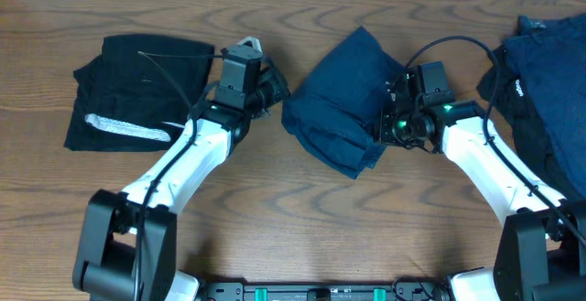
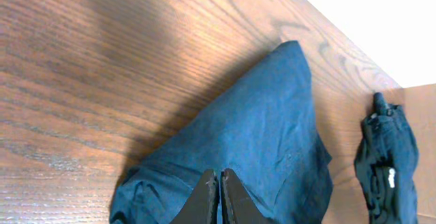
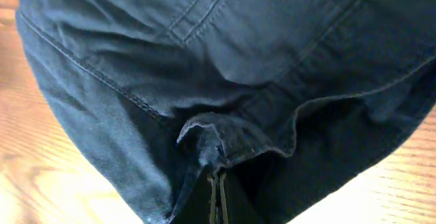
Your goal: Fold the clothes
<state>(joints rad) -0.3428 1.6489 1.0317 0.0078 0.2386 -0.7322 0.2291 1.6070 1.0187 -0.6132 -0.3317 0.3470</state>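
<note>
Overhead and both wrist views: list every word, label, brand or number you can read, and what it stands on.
No text is readable in any view.
Too small to read: the small white mark on the black cloth garment at the right.
Blurred, no letters discernible: the whitish-grey band on the folded black cloth garment at the left.
No text shows on the navy blue cloth garment in the middle.
</note>
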